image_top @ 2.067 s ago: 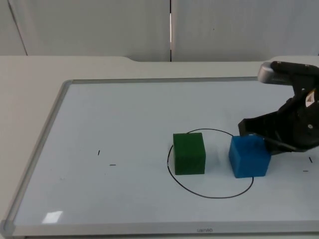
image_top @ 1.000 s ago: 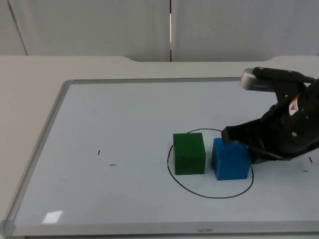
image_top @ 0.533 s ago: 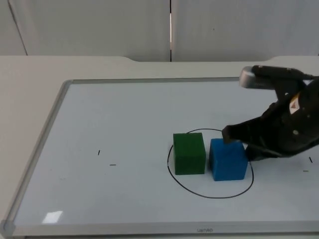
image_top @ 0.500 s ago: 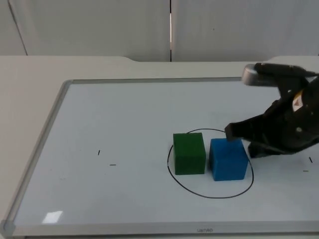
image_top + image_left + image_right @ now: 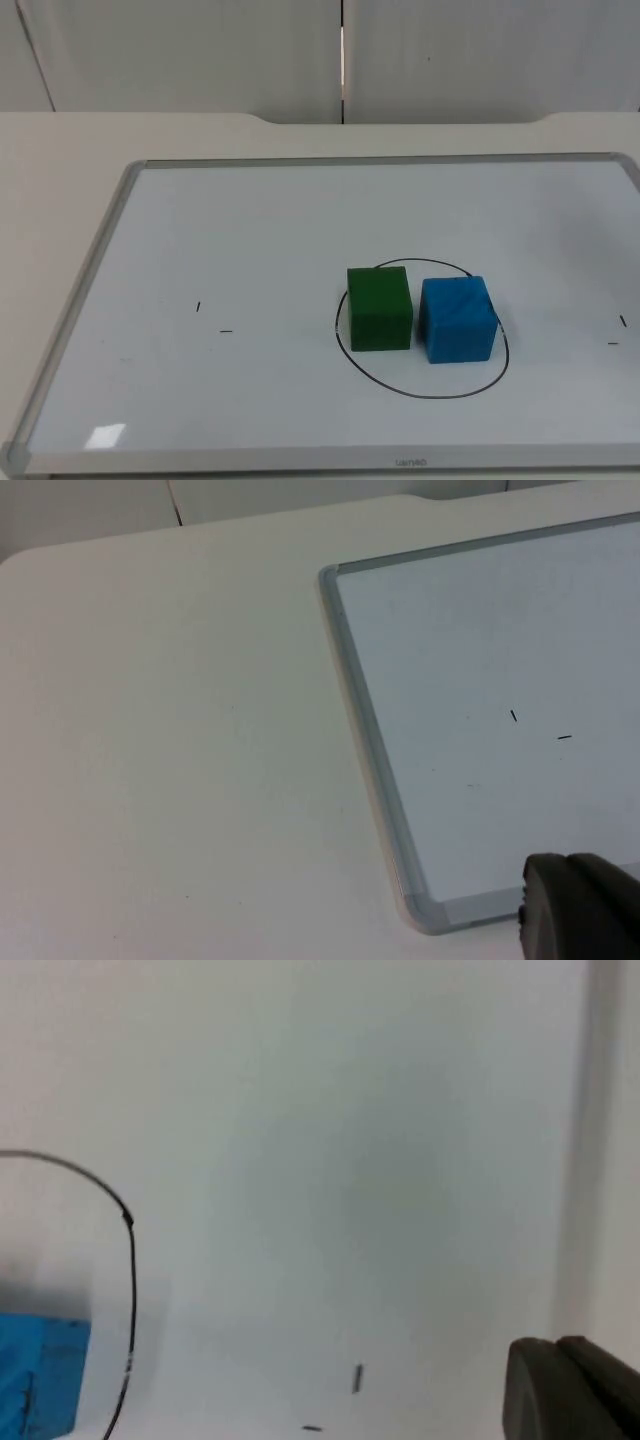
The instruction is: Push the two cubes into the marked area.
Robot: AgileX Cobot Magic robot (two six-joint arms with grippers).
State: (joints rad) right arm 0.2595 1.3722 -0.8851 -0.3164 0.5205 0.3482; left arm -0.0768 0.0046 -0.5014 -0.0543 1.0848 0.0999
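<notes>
Green cube (image 5: 379, 307), blue cube (image 5: 458, 319): both inside drawn circle (image 5: 420, 394). My left hand (image 5: 580, 915), right hand (image 5: 572, 1385): both shut, empty. Advice: leave cubes undisturbed.

White surface (image 5: 80, 140) w/ a metal-framed whiteboard (image 5: 250, 230) lying flat on it, few small black tick marks on the board. Grey partition wall (image 5: 200, 50) behind, dark vertical seam (image 5: 342, 60) approx. mid-wall. Light even.
</notes>
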